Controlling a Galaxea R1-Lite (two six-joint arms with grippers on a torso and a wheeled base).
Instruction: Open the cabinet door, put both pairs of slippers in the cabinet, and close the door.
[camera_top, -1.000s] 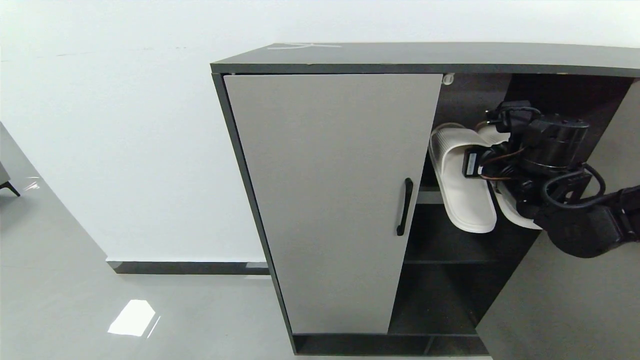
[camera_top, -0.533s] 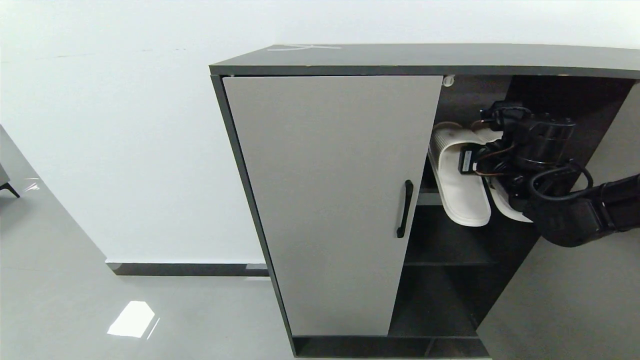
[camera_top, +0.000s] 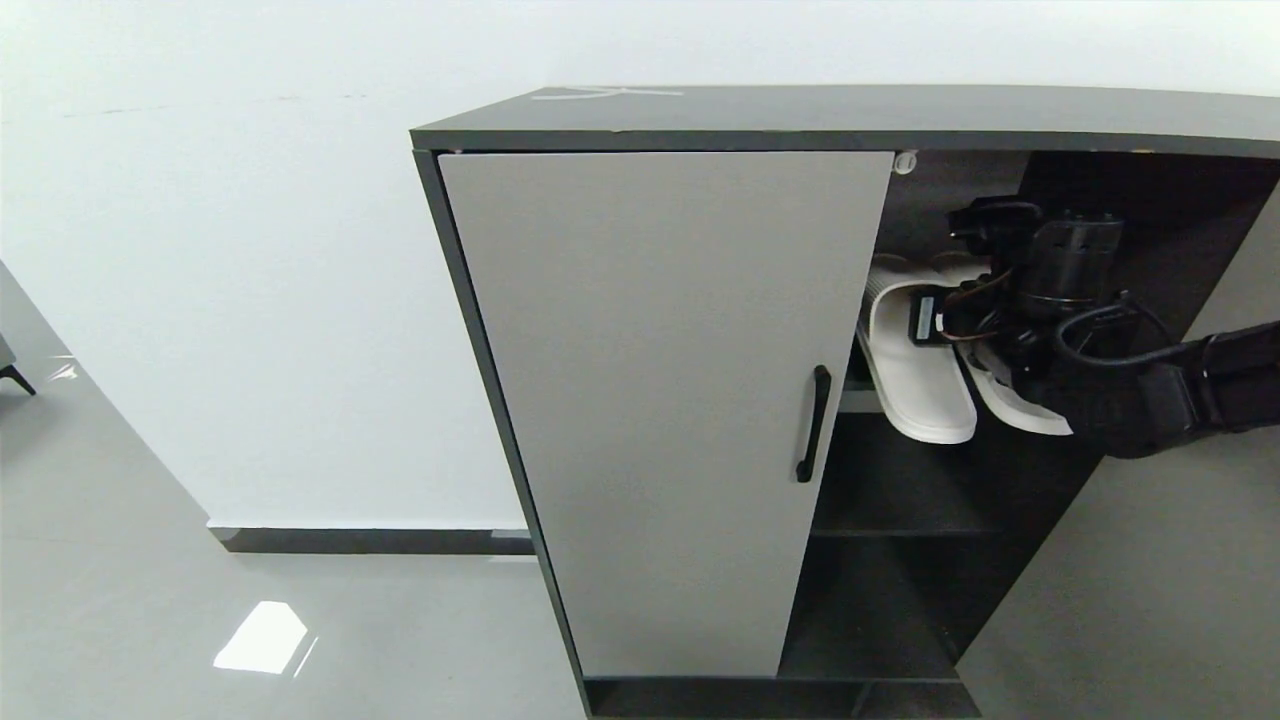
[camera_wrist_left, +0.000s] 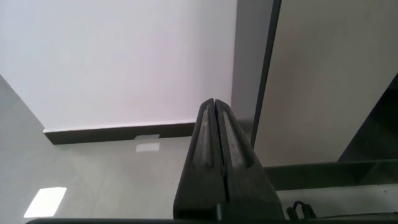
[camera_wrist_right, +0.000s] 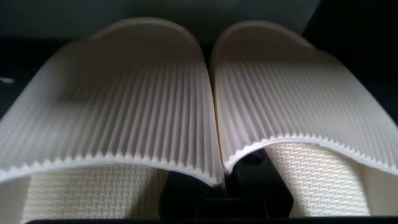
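Note:
A pair of white ribbed slippers (camera_top: 915, 380) lies side by side at the cabinet's upper shelf (camera_top: 858, 400), with the heels hanging out over the shelf's front edge. My right arm (camera_top: 1065, 270) reaches into the open right half of the dark cabinet (camera_top: 700, 135). In the right wrist view, my right gripper (camera_wrist_right: 227, 180) is shut on the two slippers (camera_wrist_right: 143, 99) where their inner strap edges meet. My left gripper (camera_wrist_left: 213, 109) is shut and holds nothing; it hangs low by the cabinet's left side.
The grey left door (camera_top: 650, 400) is shut, with a black handle (camera_top: 812, 424). The right door (camera_top: 1150, 580) stands swung open at the right. Lower shelves (camera_top: 900, 525) are dark and bare. A white wall with a dark skirting board (camera_top: 370, 540) stands on the left above glossy grey floor.
My right arm has carried the slippers farther into the cabinet, so less of them sticks out past the shelf edge. The head view has shifted slightly.

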